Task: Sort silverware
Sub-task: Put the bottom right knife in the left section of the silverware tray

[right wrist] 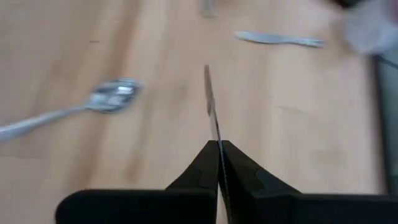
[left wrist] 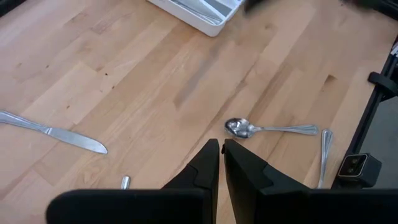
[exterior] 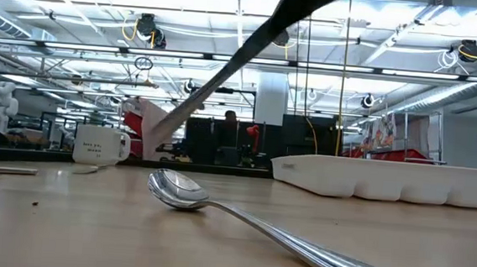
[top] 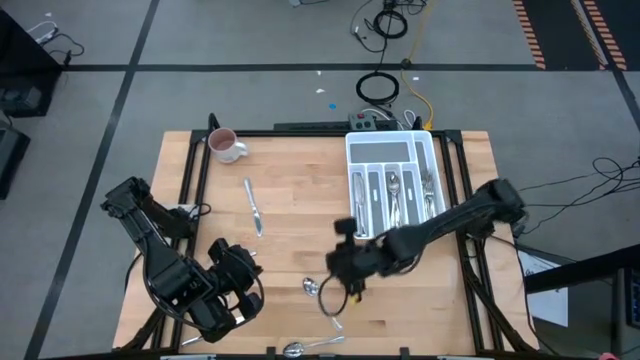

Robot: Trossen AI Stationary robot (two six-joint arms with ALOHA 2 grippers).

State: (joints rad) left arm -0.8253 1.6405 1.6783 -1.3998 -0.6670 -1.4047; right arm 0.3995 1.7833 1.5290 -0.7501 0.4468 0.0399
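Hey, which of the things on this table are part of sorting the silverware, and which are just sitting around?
Part of the job:
knife
spoon
near-edge spoon
slim piece, gripped by the right end effector
cutlery tray, already holding silverware

Just lying about:
mug
floor cables
left end effector, shut and empty, waiting

One mug (top: 225, 146), one cutlery tray (top: 391, 150), one loose table knife (top: 253, 207), two loose spoons (top: 310, 287).
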